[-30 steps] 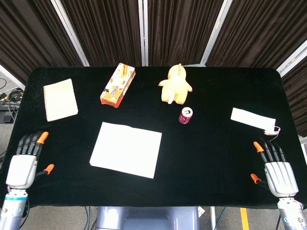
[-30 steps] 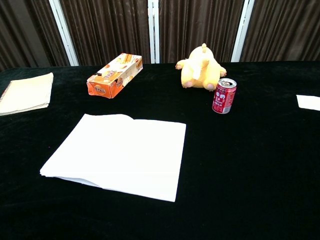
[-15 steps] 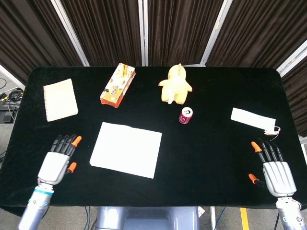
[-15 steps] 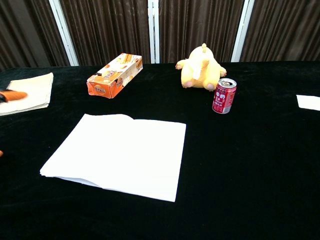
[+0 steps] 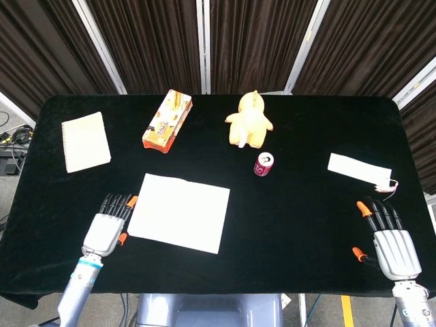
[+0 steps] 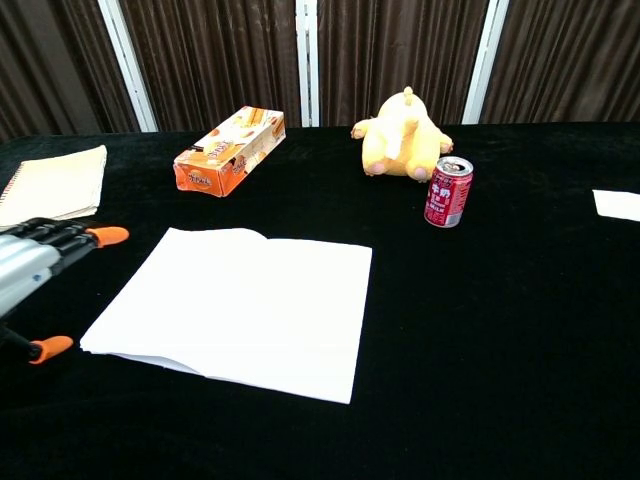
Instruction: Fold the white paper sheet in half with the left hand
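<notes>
The white paper sheet (image 5: 180, 212) lies flat on the black table, left of centre; its near-left edge (image 6: 140, 352) lifts a little off the cloth. My left hand (image 5: 109, 225) hovers just beside the sheet's left edge with fingers spread and nothing in it; the chest view catches the left hand (image 6: 35, 262) at the far left. My right hand (image 5: 387, 240) hovers open near the table's front right corner, far from the sheet, and only the head view shows it.
A spiral notepad (image 5: 85, 142) lies at the back left. An orange snack box (image 5: 167, 120), a yellow plush toy (image 5: 248, 120) and a red can (image 5: 263, 164) stand behind the sheet. A folded white paper (image 5: 359, 169) lies at the right.
My left hand has moved right, from the table's front left corner to the sheet's left edge. The right hand and the sheet have stayed put.
</notes>
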Available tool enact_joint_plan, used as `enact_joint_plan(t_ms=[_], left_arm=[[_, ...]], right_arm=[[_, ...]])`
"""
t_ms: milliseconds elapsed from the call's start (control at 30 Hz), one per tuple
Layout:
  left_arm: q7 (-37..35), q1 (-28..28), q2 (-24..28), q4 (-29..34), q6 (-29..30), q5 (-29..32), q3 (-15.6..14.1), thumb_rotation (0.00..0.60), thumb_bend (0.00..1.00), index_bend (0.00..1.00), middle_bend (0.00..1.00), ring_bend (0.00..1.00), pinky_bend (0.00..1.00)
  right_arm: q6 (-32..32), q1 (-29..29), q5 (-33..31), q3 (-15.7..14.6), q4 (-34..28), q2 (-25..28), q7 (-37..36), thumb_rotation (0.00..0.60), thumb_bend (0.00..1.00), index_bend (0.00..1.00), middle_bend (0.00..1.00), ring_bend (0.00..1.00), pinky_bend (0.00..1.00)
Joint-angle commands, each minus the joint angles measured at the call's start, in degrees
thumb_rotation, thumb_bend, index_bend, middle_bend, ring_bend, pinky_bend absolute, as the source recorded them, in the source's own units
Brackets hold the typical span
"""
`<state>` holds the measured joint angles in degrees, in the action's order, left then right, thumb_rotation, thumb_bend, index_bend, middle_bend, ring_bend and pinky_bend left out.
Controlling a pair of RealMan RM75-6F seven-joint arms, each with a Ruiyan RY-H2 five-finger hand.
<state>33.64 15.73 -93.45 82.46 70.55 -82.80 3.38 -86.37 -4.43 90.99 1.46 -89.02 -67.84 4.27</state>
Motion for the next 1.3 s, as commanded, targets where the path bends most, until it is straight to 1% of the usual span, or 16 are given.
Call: enact_joint_plan(t_ms=[33,267,533,767,967,1300], left_arm=[[0.8,0.7,-1.1,-0.8,-0.8,0.6,0.1,0.600,0.29,0.00,0.00,0.00,0.00],[2.0,1.3,-2.9,-1.2,-1.3,0.8,-0.6,0.600,0.29,0.00,0.00,0.00,0.00],[2.6,1.1,-2.8,0.4,-0.5,-0.2,-2.2,0.600,0.29,0.00,0.00,0.00,0.00],[2.9,1.2,-3.3,-0.1,-0.9,0.5,-2.9,0.600,0.29,0.00,0.00,0.00,0.00],[3.2,1.4,-3.6,-0.5,-0.5,0.4,-2.8,0.600,0.29,0.00,0.00,0.00,0.00],[3.8,2.8,-5.9,-3.7,-1.1,2.2,-1.0,0.600,0.30,0.00,0.00,0.00,0.00]], right_arm=[[0.0,0.0,0.0,0.0,0.0,0.0,0.0,0.600,0.06,0.00,0.00,0.00,0.00],[0.3,0.0,-0.1,-0.1,-0.1,0.0,0.1,0.600,0.06,0.00,0.00,0.00,0.00],[0.2,0.1,-0.1,-0.1,-0.3,0.0,0.0,0.600,0.06,0.00,0.00,0.00,0.00],[0.3,0.0,0.1,-0.3,-0.4,-0.1,0.6,0.600,0.06,0.00,0.00,0.00,0.00],[0.5,0.0,-0.2,-0.2,-0.5,-0.1,0.5,0.600,0.06,0.00,0.00,0.00,0.00],[0.6,0.0,0.2,-0.5,-0.7,-0.1,0.6,0.600,0.06,0.00,0.00,0.00,0.00]])
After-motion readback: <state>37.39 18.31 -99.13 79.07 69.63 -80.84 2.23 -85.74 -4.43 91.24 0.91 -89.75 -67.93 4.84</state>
